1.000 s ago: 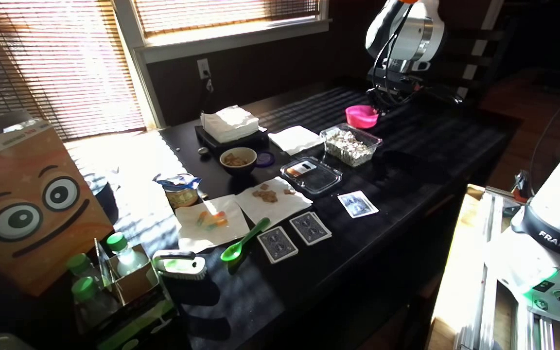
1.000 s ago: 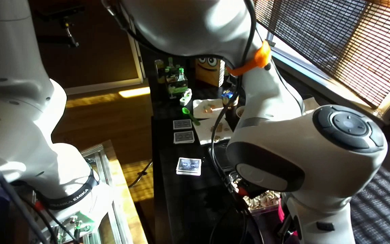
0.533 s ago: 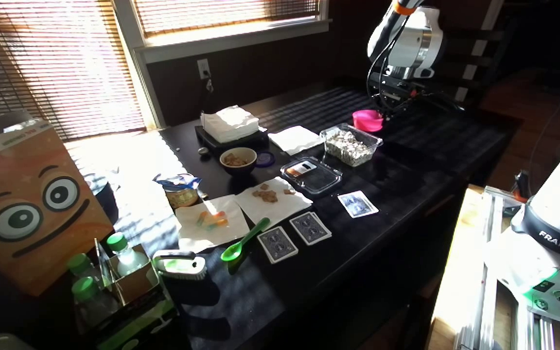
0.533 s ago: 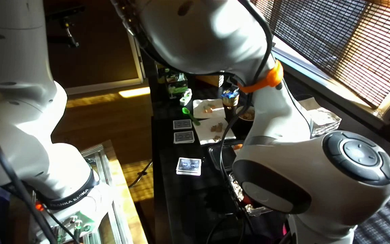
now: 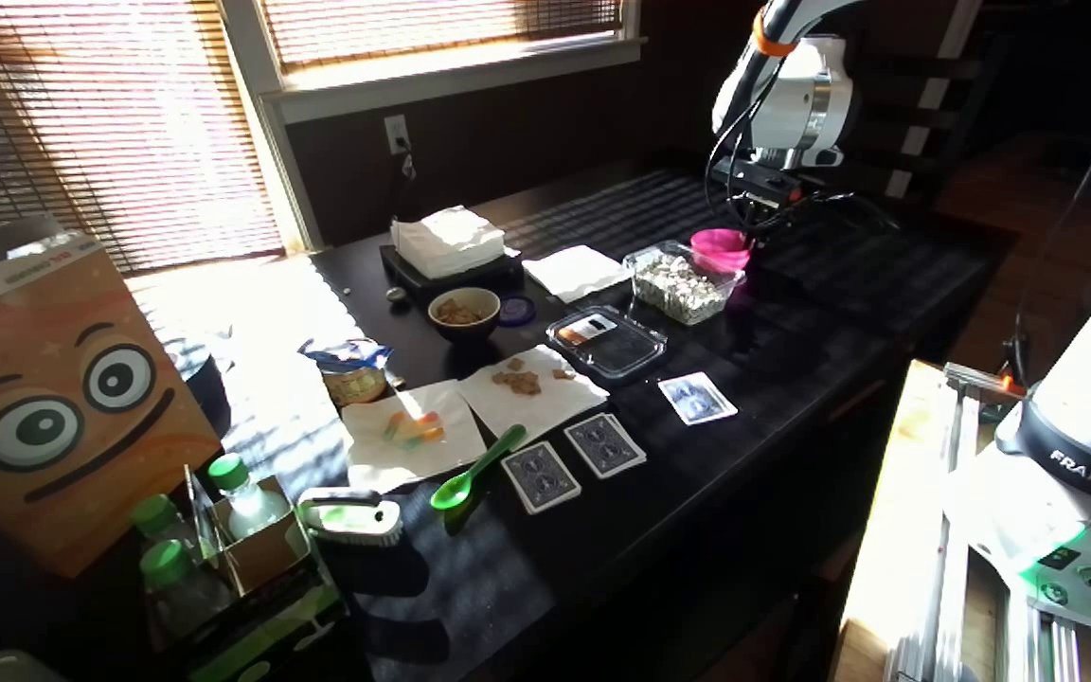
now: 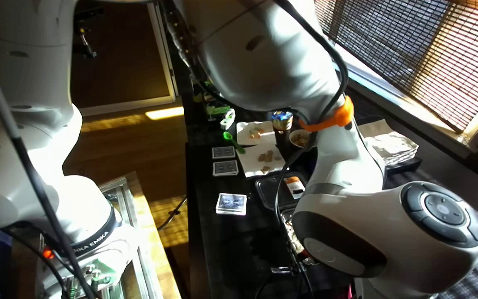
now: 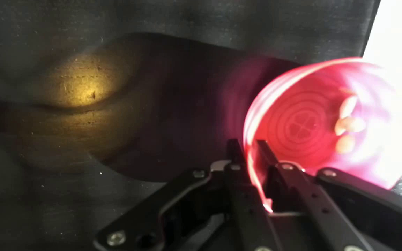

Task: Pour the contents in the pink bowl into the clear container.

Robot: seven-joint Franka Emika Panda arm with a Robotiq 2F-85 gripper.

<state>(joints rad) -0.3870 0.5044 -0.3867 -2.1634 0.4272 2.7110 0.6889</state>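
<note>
The pink bowl (image 5: 721,248) hangs at the back right corner of the clear container (image 5: 735,279) in an exterior view; whether it is over the rim I cannot tell. My gripper (image 7: 248,143) is letting go of the bowl's near wall, one finger inside and one outside. The bowl fills the right of the wrist view (image 7: 302,101), with several pale pieces (image 7: 347,125) gathered on the side away from the fingers. The clear container holds many whitish pieces. In an exterior view the arm hides most of it (image 6: 293,234) and nearly all of the bowl (image 6: 350,290).
A flat clear lid (image 5: 626,352) lies beside the container. A folded white napkin (image 5: 576,271), a dark bowl (image 5: 465,330) of crackers and a napkin stack (image 5: 451,242) stand farther off. Cards (image 5: 697,396) lie near the table edge.
The bowl, being let go by my gripper, has moved toward the clear container and now overlaps its back right corner in an exterior view. The arm has shifted with it. The other objects stay put.
</note>
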